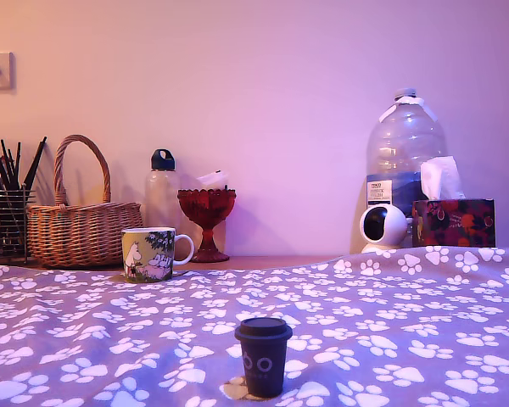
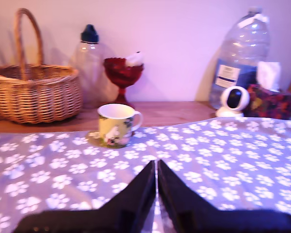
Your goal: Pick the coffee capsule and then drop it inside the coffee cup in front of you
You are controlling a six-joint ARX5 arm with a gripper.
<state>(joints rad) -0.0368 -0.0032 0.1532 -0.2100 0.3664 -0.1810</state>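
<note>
Gripper (image 2: 156, 167) pinched together, empty; coffee cup (image 2: 116, 124) ahead, seemingly unobstructed, basket (image 2: 34, 92) and red goblet (image 2: 123, 75) behind.

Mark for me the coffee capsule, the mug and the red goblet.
coffee capsule (image 1: 263, 360), exterior view, on its dark side wall below the lid.
mug (image 1: 148, 253), exterior view, on the cartoon picture on its side.
red goblet (image 1: 207, 207), exterior view, on the bowl, above the stem.

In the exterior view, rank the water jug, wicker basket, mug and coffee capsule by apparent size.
1. Water jug and wicker basket: alike, unranked.
2. Mug and coffee capsule: alike; the capsule is nearer the camera, so unranked.
</note>
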